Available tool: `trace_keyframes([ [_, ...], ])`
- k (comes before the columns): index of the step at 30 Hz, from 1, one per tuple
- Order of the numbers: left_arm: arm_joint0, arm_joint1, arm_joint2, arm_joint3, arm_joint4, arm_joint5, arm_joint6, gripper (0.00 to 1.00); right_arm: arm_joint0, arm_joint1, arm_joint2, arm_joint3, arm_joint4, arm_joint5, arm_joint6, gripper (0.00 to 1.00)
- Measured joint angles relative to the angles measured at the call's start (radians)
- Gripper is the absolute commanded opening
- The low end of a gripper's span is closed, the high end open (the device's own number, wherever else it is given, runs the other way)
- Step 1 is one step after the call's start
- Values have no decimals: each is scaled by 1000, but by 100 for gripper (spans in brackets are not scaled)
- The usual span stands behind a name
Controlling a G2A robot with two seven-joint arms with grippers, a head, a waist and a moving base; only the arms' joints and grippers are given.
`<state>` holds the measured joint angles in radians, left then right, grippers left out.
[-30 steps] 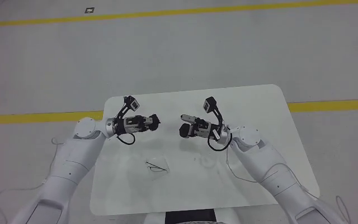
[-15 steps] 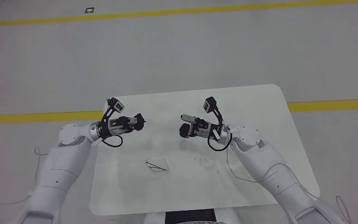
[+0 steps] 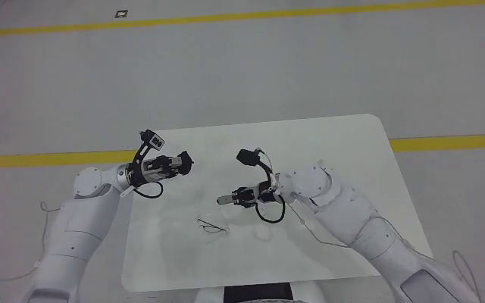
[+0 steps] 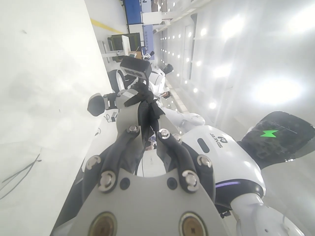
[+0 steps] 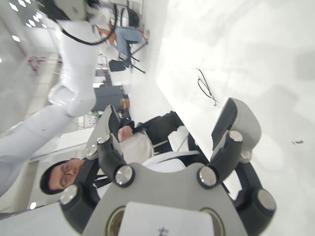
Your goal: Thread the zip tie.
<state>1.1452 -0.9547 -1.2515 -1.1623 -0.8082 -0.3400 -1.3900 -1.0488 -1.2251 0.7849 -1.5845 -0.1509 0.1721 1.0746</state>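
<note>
Black plastic zip tie [image 3: 214,225] lies unthreaded on the white counter [image 3: 341,151]; right hand [image 5: 169,119] gapes empty, left hand [image 4: 147,104] closed, empty.

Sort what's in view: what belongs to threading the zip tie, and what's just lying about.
Job in hand: zip tie on the table; open right gripper; shut left gripper.
Lying about: dark speck on the table; small dark marker on the floor.

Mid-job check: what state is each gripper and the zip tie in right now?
Zip tie: lying loose on the table, touched by neither gripper.
Left gripper: shut.
Right gripper: open, empty, close to the zip tie.
</note>
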Motion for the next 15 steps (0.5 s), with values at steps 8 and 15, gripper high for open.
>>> trace_keyframes([
  [8, 0, 0, 0, 0, 0, 0, 0, 0, 12, -1, -22, -1, -38, 12, 27, 100],
  [15, 0, 0, 0, 0, 0, 0, 0, 0, 57, -18, -99, -33, -109, 19, 48, 100],
])
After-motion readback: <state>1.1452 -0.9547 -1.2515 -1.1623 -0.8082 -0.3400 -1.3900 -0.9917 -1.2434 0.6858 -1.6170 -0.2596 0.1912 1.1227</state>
